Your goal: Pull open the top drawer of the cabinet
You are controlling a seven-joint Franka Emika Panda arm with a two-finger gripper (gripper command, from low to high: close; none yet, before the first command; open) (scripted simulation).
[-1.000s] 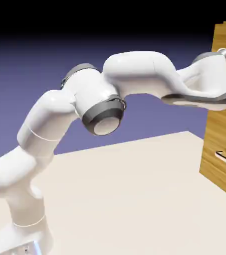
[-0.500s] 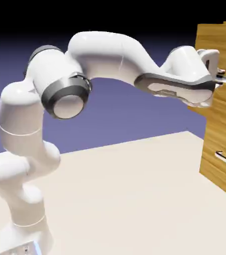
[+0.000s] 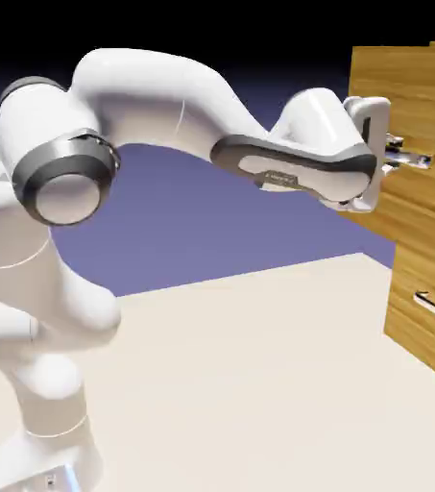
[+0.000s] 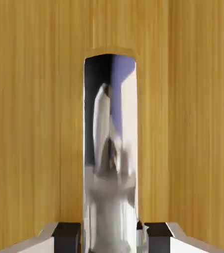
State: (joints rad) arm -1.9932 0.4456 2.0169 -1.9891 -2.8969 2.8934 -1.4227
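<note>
While my hand (image 3: 400,157) clamps the silver bar handle (image 4: 111,148), the top drawer (image 3: 394,86) juts from the cabinet (image 3: 432,279). Wood grain fills my hand view.

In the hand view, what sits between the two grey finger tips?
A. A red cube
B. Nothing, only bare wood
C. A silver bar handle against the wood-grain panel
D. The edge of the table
C: the shiny silver bar handle runs up between the finger tips, with the jaws shut on it and the top drawer panel's wood grain filling the view behind.
</note>
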